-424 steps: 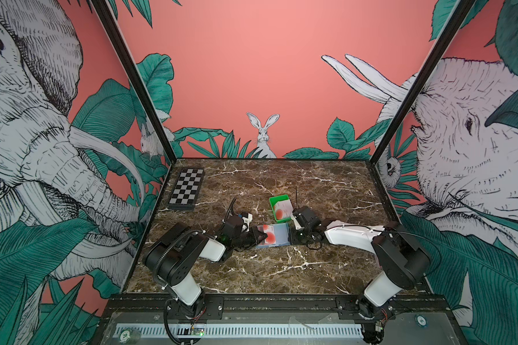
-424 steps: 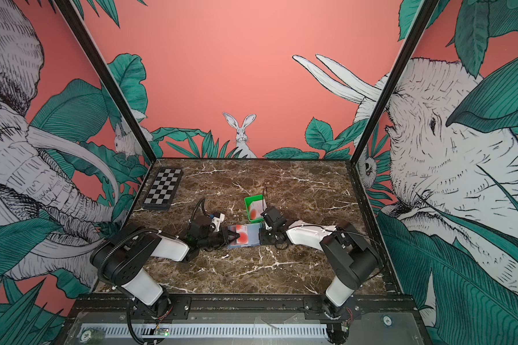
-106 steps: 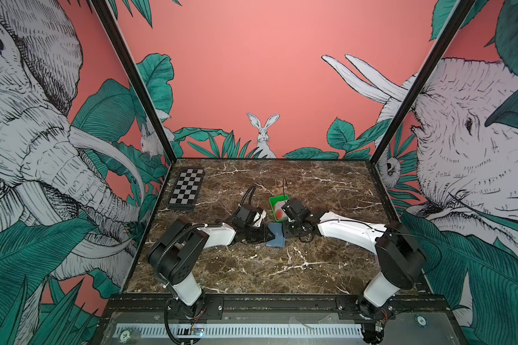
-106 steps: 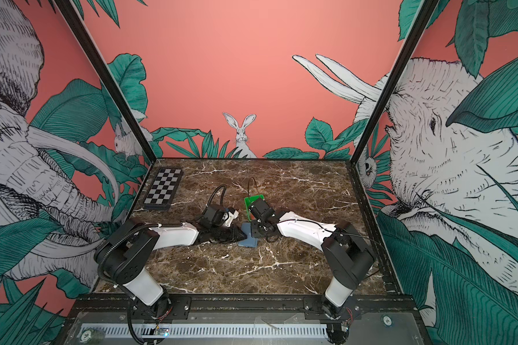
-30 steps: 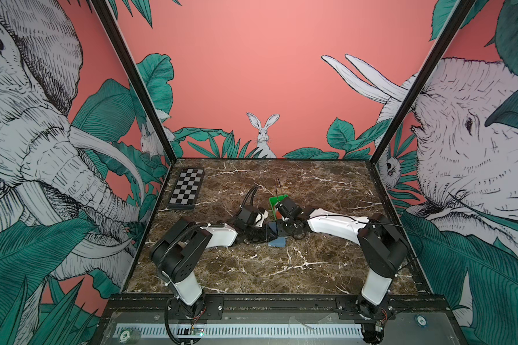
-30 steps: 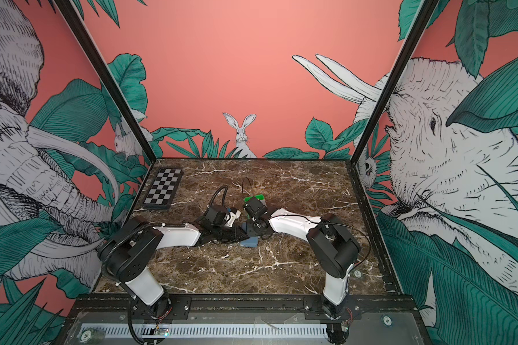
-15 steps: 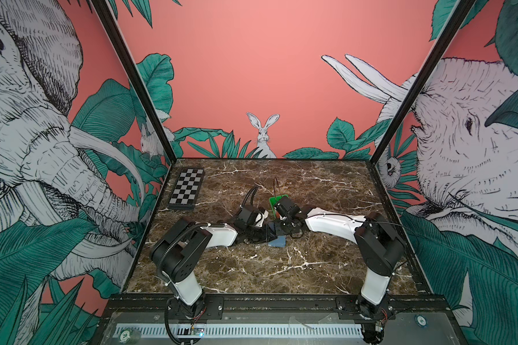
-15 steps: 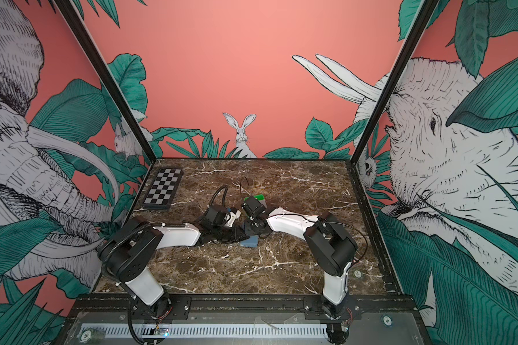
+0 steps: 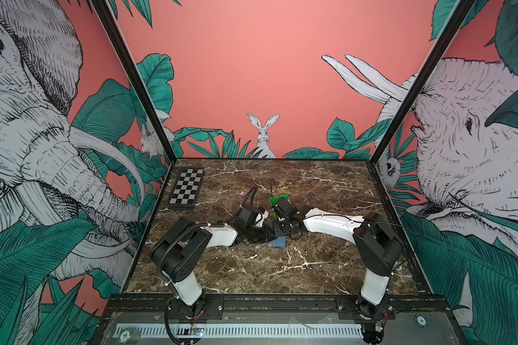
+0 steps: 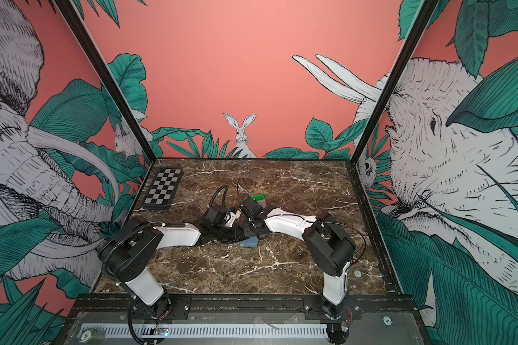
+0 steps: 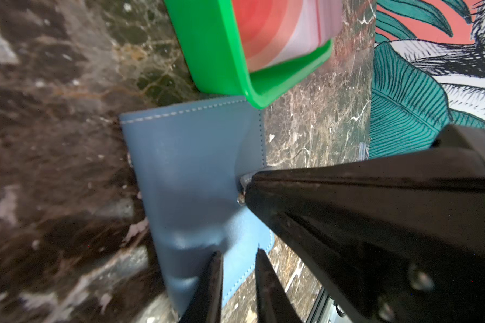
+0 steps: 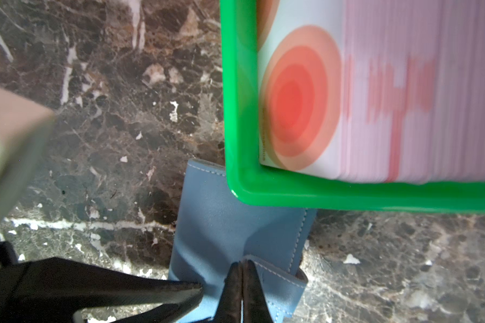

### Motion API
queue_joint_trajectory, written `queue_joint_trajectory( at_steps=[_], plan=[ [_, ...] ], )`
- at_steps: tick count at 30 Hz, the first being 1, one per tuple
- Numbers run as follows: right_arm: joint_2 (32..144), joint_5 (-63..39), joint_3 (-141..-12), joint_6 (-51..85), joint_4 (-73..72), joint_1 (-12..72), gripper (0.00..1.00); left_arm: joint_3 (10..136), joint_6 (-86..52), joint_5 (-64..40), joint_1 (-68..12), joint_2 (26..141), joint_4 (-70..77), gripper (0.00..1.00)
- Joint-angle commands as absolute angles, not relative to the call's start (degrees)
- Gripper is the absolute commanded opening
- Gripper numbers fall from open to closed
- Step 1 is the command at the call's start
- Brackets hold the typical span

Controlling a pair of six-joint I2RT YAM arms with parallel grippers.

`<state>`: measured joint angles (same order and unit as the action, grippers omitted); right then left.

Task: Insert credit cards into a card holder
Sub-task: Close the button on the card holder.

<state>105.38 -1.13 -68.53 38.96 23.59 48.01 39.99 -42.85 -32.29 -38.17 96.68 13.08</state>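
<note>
Nearest us, about mid-way across the marble desk (image 9: 251, 268), the slate-blue card holder (image 12: 221, 223) lies flat and folded. The left pincer (image 11: 237, 254) is poised over one edge of it, with only a thin gap between its fingers. The right pincer (image 12: 242, 268) is clamped fully closed on the holder's snap tab. Just behind that, the green tray (image 12: 241, 84) has a corner overlapping the holder's far corner in both wrist views, but we can't tell if they actually touch. The credit cards (image 12: 375, 98) sit stacked in that tray, red circle facing up. Way back on the left there's a checkerboard (image 9: 186, 189).
</note>
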Motion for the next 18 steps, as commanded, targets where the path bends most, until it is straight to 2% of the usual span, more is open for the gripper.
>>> queue_joint_trajectory(
  at_steps=[1,18],
  plan=[
    [106.6,-1.5,-67.9,38.9,26.5,49.2,0.00,39.7,-42.3,-31.2,-38.8,97.9,10.1,0.23],
    [108.7,0.9,-67.8,39.9,28.8,50.2,0.00,38.8,-42.8,-30.8,-38.8,97.6,10.5,0.22]
  ],
)
